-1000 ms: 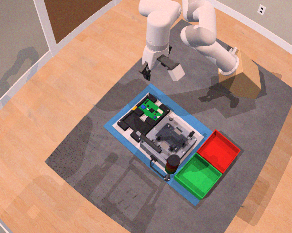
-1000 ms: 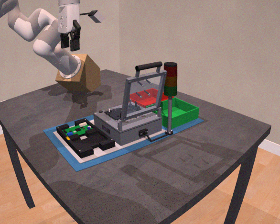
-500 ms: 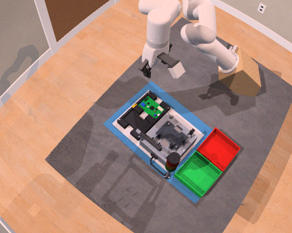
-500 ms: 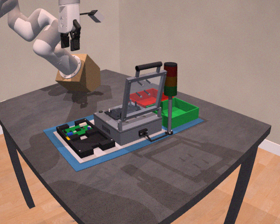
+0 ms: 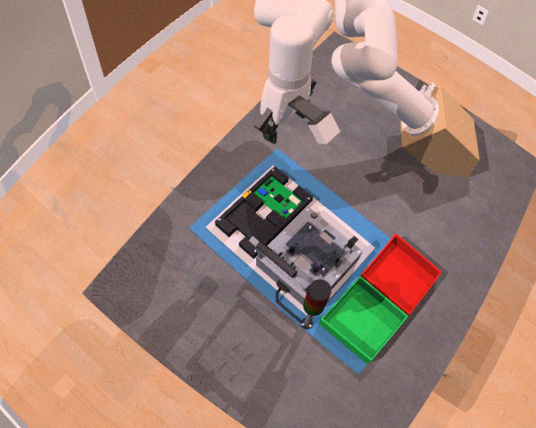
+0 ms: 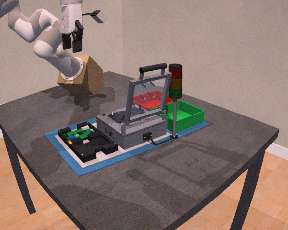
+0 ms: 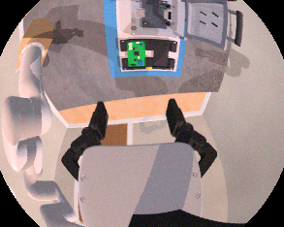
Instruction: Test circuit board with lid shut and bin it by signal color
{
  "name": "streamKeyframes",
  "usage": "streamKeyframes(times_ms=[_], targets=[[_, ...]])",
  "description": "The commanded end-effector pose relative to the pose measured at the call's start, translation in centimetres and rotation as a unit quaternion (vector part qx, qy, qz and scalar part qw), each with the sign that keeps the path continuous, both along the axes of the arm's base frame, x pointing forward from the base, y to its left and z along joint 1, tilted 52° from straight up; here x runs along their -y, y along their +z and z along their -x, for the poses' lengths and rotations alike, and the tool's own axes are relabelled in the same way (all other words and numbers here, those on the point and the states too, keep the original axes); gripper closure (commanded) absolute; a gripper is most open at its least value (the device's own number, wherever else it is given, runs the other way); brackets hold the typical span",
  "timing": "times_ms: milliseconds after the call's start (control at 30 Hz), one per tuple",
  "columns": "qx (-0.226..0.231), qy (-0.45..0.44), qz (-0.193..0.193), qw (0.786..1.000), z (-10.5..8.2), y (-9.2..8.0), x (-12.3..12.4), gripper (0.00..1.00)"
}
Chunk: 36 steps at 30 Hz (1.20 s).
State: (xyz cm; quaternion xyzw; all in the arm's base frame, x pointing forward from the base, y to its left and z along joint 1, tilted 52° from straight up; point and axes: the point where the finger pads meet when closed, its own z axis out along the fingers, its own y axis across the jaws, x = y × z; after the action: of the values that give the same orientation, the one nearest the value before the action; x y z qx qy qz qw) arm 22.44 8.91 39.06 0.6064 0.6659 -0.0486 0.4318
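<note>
The green circuit board [image 5: 277,195] lies face up in the black tray's [image 5: 259,209] pocket farther from the lid's hinge; it also shows in the exterior view [image 6: 80,133] and the wrist view [image 7: 137,53]. The grey tester [image 5: 315,254] stands beside the tray with its lid [image 6: 147,95] raised and its handle [image 6: 153,67] on top. The signal tower [image 6: 175,81] shows no bright lamp. My gripper [image 5: 272,125] is open and empty, high above the table behind the tray; it also shows in the exterior view [image 6: 72,42] and the wrist view [image 7: 138,132].
The red bin [image 5: 401,272] and the green bin [image 5: 363,319] stand side by side past the tester on the blue mat [image 5: 203,229]. The arm's wooden base block [image 5: 450,138] sits at the table's back corner.
</note>
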Motion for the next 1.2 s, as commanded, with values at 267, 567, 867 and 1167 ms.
streamKeyframes(times_ms=[267,567,867,1167], targets=[[0.001,0.001,0.0,1.0,-0.1,0.2,-0.1,0.0],[0.001,0.001,0.0,1.0,-0.2,0.2,-0.2,0.0],[0.001,0.001,0.0,1.0,-0.2,0.1,-0.1,0.0],[0.001,0.001,0.0,1.0,-1.4,-1.3,1.2,0.0]])
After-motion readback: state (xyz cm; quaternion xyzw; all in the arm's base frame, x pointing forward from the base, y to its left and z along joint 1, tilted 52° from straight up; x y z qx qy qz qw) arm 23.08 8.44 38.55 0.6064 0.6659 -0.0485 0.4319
